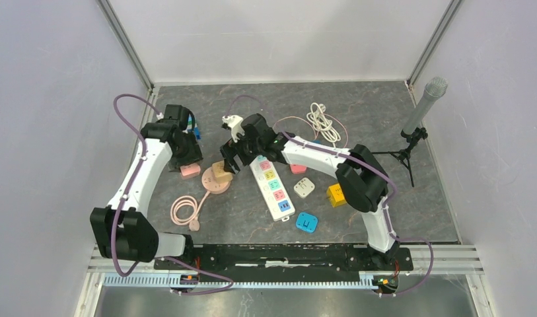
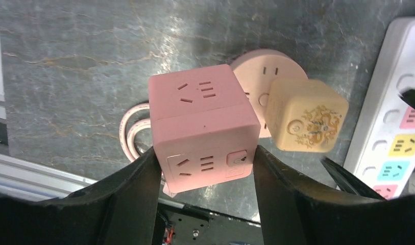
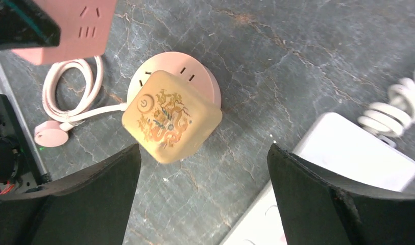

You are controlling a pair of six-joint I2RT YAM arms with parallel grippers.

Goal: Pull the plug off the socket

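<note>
A tan cube plug [image 1: 220, 171] with a gold dragon pattern sits plugged in the round pink socket [image 1: 216, 184], left of centre. In the right wrist view the plug [image 3: 169, 116] covers most of the socket [image 3: 195, 71]. My right gripper [image 3: 202, 163] hangs open above and beside it, its fingers wide apart and touching nothing; it is also in the top view [image 1: 230, 162]. My left gripper [image 2: 205, 163] is shut on a pink cube socket [image 2: 202, 122], just left of the plug [image 2: 306, 115] and round socket [image 2: 261, 71].
A white power strip [image 1: 272, 186] with coloured outlets lies right of the plug. Yellow [image 1: 336, 195], blue [image 1: 307, 222] and white [image 1: 304, 187] cubes lie further right. A pink cord coil [image 1: 186, 210] is near the front, a white cable [image 1: 323, 122] at the back, a microphone [image 1: 424, 105] far right.
</note>
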